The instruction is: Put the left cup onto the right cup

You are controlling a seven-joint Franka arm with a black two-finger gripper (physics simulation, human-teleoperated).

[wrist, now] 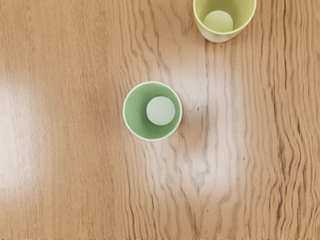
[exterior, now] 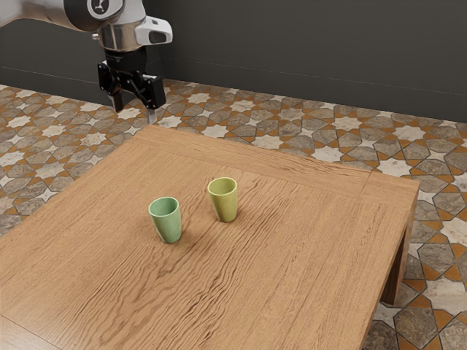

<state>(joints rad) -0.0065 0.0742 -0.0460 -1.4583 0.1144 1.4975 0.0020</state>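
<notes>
Exterior view, from its left edge: the robot arm [exterior: 109, 14] comes in at the upper corner, and its black fingers [exterior: 133, 104] hang high above the far left corner of the counter [exterior: 292, 277], pointing down. They stand apart, open, with nothing between them and nothing in their hold. They are well apart from both cups.

Further toward the exterior view's right, near the middle of the wooden counter, the green cup [exterior: 166, 219] stands upright, mouth up. Just beside it, a little farther back and to the right, stands the yellow-green cup [exterior: 222, 198], also upright and mouth up. The two cups are near each other but do not touch, and neither sits on the other. Beyond the counter lie a patterned tile floor [exterior: 328, 138] and a dark wall [exterior: 306, 44].

Wrist view looks straight down on the wood grain: the green cup [wrist: 152, 111] shows as an open ring with a pale bottom, and the yellow-green cup [wrist: 224, 17] lies apart from it, cut off at the picture's edge.
</notes>
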